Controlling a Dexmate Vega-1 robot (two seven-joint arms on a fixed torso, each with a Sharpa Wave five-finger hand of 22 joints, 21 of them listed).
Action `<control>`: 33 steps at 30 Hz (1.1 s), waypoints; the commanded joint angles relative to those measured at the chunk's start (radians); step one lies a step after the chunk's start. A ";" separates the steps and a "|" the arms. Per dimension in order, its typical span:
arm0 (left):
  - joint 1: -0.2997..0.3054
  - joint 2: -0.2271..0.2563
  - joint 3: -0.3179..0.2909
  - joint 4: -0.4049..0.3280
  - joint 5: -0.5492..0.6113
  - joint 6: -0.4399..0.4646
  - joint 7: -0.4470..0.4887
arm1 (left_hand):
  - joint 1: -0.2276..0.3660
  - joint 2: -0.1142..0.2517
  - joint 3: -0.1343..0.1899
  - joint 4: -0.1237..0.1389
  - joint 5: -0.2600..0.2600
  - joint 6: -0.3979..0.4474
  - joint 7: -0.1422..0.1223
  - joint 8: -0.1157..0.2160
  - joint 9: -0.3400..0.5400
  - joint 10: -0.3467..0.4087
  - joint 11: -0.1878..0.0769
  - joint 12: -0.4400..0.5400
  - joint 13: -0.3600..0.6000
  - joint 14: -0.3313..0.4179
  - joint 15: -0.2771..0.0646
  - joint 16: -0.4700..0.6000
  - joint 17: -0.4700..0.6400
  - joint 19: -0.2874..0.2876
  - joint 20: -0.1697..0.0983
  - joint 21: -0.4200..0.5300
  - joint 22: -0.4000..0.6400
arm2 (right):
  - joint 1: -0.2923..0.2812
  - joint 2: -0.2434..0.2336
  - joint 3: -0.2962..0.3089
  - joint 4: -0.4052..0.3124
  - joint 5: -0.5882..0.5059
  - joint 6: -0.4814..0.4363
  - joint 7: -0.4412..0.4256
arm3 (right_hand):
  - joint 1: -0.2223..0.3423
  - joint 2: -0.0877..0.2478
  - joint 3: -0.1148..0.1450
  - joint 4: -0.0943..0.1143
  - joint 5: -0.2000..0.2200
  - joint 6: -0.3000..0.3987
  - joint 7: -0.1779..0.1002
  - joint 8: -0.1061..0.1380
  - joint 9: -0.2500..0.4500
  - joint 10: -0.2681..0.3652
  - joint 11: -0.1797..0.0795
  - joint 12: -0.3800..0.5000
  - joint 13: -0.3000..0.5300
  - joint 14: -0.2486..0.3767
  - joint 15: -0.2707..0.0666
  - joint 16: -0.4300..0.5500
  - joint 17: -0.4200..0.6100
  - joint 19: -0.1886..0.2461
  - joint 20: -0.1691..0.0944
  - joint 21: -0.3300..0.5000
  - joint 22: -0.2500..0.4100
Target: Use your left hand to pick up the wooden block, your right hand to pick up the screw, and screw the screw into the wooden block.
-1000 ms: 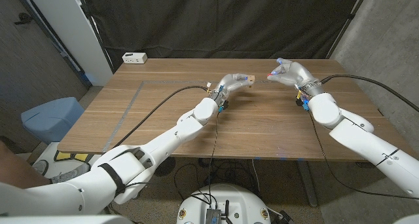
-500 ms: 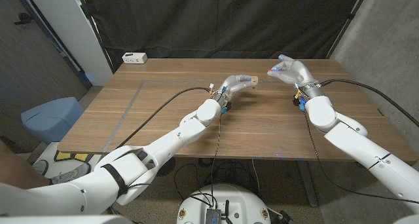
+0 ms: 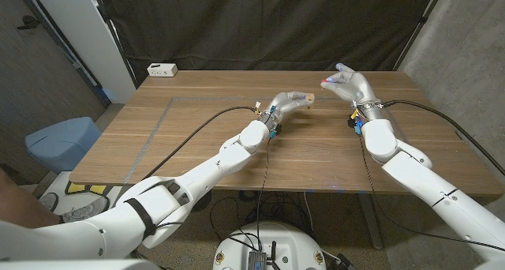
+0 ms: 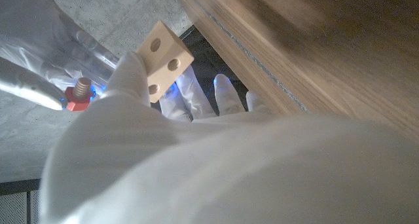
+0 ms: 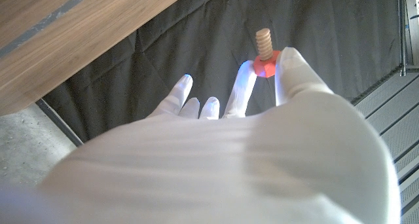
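Brown wooden plank table (image 3: 197,136), black curtain (image 3: 260,25) behind, one white socket box (image 3: 162,69) at its far left corner; one pale square wooden block with round holes (image 4: 162,60), held above the table in the left hand (image 3: 286,103). One red-headed wooden screw (image 5: 264,50), pinched aloft in the right hand (image 3: 349,86), near the block, apart.

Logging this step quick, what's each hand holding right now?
Left hand: holding the wooden block.
Right hand: pinching the screw by its red head.

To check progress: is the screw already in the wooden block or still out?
Out. The screw sits apart from the wooden block, pinched by the right hand.
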 commanded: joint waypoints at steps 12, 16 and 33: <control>-0.028 -0.033 0.013 0.060 -0.006 -0.016 -0.020 | 0.027 0.037 0.001 0.003 0.005 0.050 0.021 0.007 0.004 0.008 0.000 -0.004 0.003 0.007 -0.093 0.006 0.000 0.006 0.003 0.001 0.002 | 0.013 0.089 -0.037 0.059 -0.035 0.059 -0.083 | -0.003 0.013 -0.009 0.003 -0.002 -0.007 -0.002 -0.009 -0.009 0.001 -0.005 -0.007 0.004 0.007 -0.038 -0.001 0.003 -0.001 -0.054 -0.004 0.001; -0.032 -0.035 0.015 0.064 -0.005 -0.017 -0.022 | 0.027 0.037 0.001 0.003 0.005 0.049 0.022 0.006 0.005 0.008 0.000 -0.005 0.003 0.008 -0.094 0.006 0.000 0.006 0.002 0.002 0.002 | 0.020 0.098 -0.042 0.071 -0.041 0.065 -0.092 | -0.004 0.013 -0.012 0.003 -0.002 -0.008 -0.004 -0.010 -0.012 -0.001 -0.003 -0.008 0.004 0.006 -0.040 -0.002 0.003 -0.002 -0.054 -0.005 0.001; -0.041 -0.039 0.026 0.074 -0.003 -0.028 -0.044 | 0.028 0.039 0.000 0.002 0.005 0.051 0.023 0.005 0.005 0.009 0.000 -0.007 0.005 0.008 -0.094 0.005 0.000 0.006 0.001 0.002 0.002 | 0.037 0.124 -0.057 0.115 -0.053 0.093 -0.112 | -0.002 0.018 -0.016 0.002 -0.002 -0.008 -0.003 -0.013 -0.022 -0.004 -0.006 -0.011 0.004 0.008 -0.040 -0.001 0.003 -0.004 -0.053 -0.005 0.001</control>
